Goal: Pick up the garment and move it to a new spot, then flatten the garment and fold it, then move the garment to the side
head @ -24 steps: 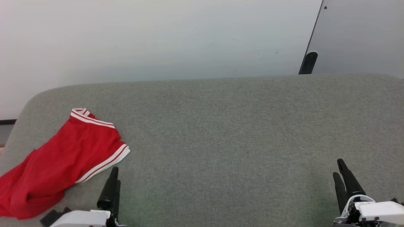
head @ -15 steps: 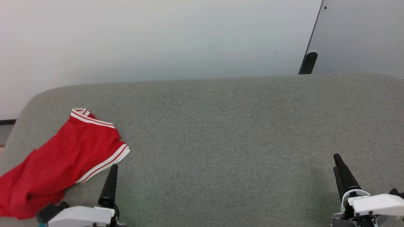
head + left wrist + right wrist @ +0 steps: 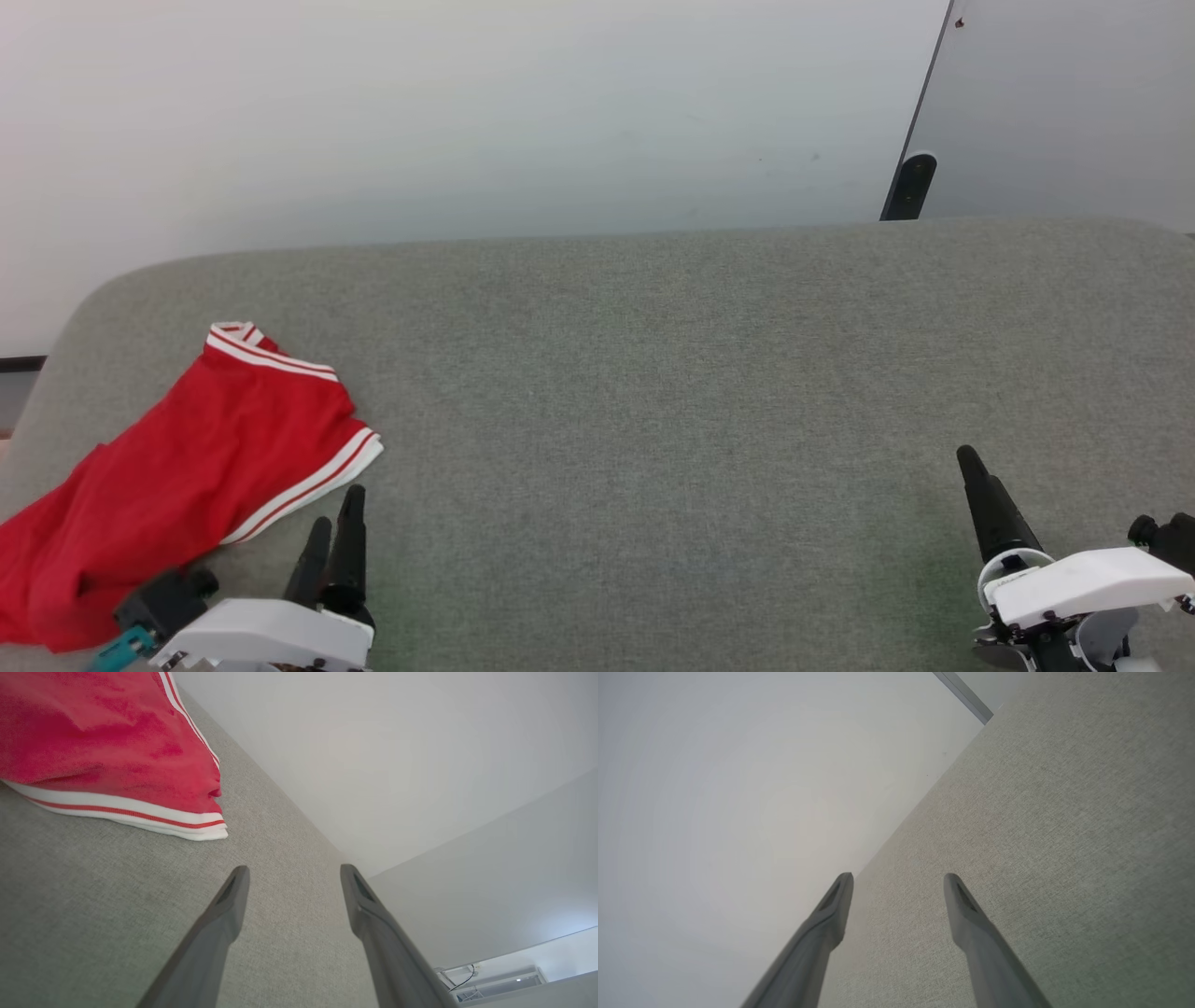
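Well, start at your far left: the garment [image 3: 187, 457] lies crumpled on the grey top [image 3: 653, 373], hard against its left edge, and its lower end runs out of the head view. What faces you is plain red cloth with two bands of white-and-red trim. One band is at the far end [image 3: 271, 357] and one runs along the side facing the middle [image 3: 303, 492].

Just right of that nearer band sits your left gripper [image 3: 338, 506], close to the cloth but not touching it. Its white body is at the bottom edge, and its fingers point away from you, leaning slightly right. In the left wrist view the two fingers [image 3: 219, 924] stand clearly apart with grey fabric showing between them, so that claw is open. The trimmed corner lies up and to the left of the tips, and only a strip of grey fabric separates them.

From there the grey fabric runs flat and even toward the right. Behind the top is a pale wall [image 3: 467, 112]. Further right, beyond the far edge, a dark post [image 3: 910, 187] stands at the foot of a grey panel [image 3: 1074, 112].

At the lower right is your right gripper [image 3: 971, 462], well apart from the garment. Its fingers slant up and to the left, one hiding the other in the head view. The right wrist view shows its fingers [image 3: 973, 933] spread over the grey fabric, so this claw is open too.
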